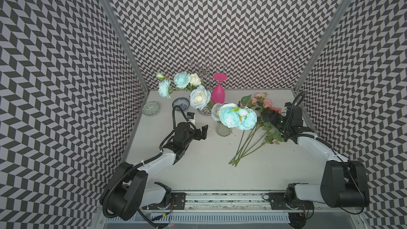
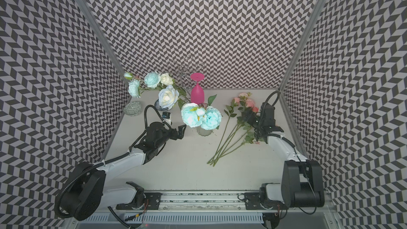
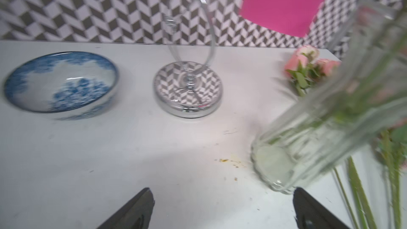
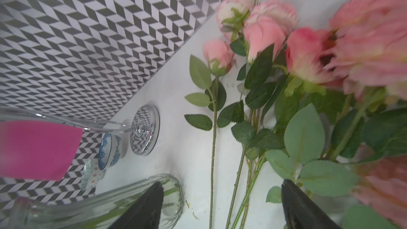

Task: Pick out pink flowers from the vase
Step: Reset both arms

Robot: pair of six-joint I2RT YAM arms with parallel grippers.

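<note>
Both top views: vase (image 1: 223, 129) upright mid-bench (image 1: 198, 172), turquoise blooms (image 1: 237, 115) filling its mouth. Pink flowers (image 1: 266, 103) are out of it, lying flat on the bench to its right, heads toward the back wall, stems fanned toward the front. Right end effector (image 1: 269, 116) is over the leafy middle of that bunch; can't read its spread or any contact from up here. Left end effector (image 1: 203, 132) is just left of the vase, apart from it. Behind: upturned magenta goblet (image 1: 218, 94), chrome stand (image 1: 206, 71), white rose (image 1: 200, 98), blue-and-white bowl (image 1: 180, 103), patterned glass bowl (image 1: 150, 108) far left. Left wrist adds the spread: left end effector (image 3: 222, 205) wide, nothing between the fingers (image 3: 132, 212), and the ribbed vase (image 3: 308, 146) is just beside one of them with green stems inside. The chrome stand's round base (image 3: 188, 89) is visible here, mirroring the wall pattern. Right wrist: right end effector (image 4: 222, 205) wide, gripping nothing; the pink flowers' (image 4: 275, 29) stems run along the bench through the gap between the fingers (image 4: 304, 205). Rose heads are sharp here, the nearest big bloom is blurred. The vase (image 4: 110, 203) is partly hidden behind one finger.
</note>
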